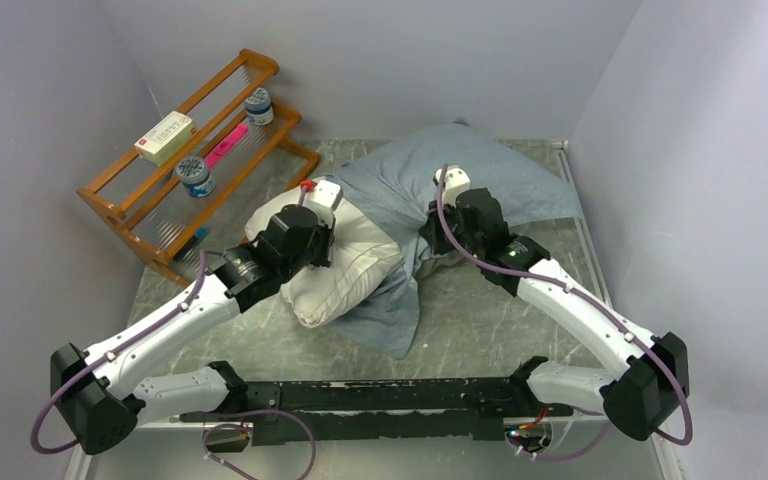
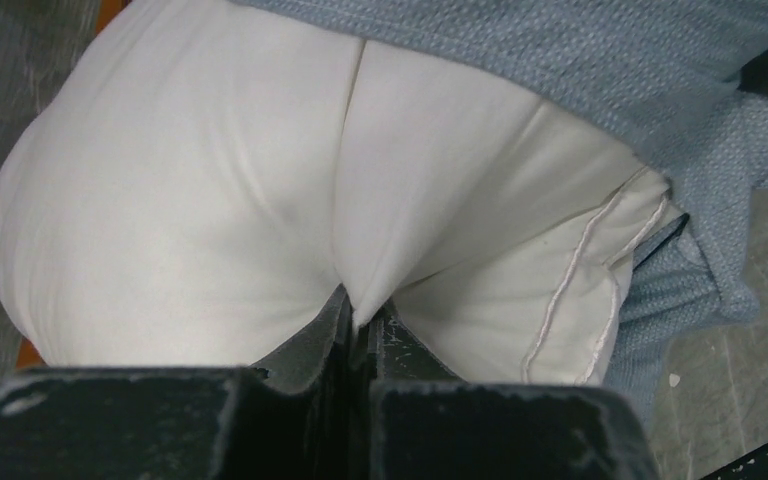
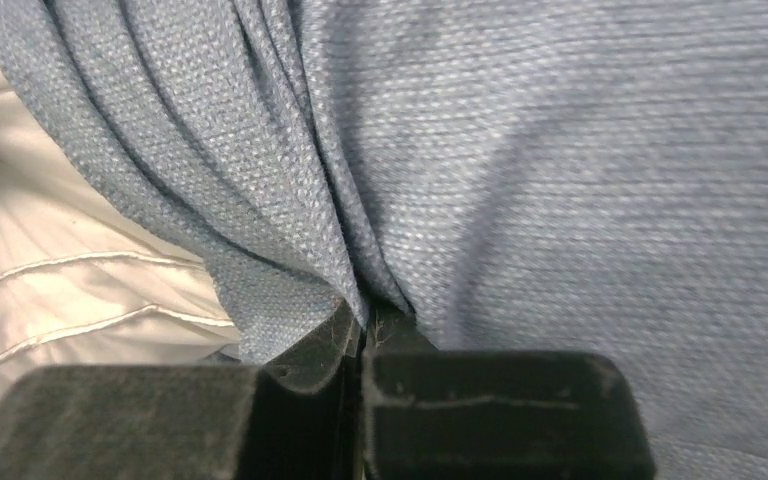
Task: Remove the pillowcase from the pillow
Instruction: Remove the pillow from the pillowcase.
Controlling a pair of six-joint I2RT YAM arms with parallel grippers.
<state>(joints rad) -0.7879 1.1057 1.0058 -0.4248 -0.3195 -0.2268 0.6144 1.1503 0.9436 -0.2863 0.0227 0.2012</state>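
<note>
The white pillow [image 1: 345, 270] lies mid-table with its near half bare. The blue-grey pillowcase [image 1: 460, 175] covers its far half and spreads back right; a flap hangs toward the front [image 1: 390, 315]. My left gripper [image 1: 312, 238] sits on the pillow's top and is shut on a pinched fold of the white pillow [image 2: 210, 200], seen at its fingertips in the left wrist view [image 2: 360, 318]. My right gripper [image 1: 438, 235] is shut on a bunched fold of the pillowcase [image 3: 560, 180] beside the pillow's right edge [image 3: 60, 290]. No checked face shows.
A wooden two-tier rack [image 1: 200, 160] stands at the back left with a white box [image 1: 165, 137], two small jars [image 1: 196, 175] and a pink item. Grey walls close the table left, back and right. The arms' base rail [image 1: 380, 395] runs along the near edge.
</note>
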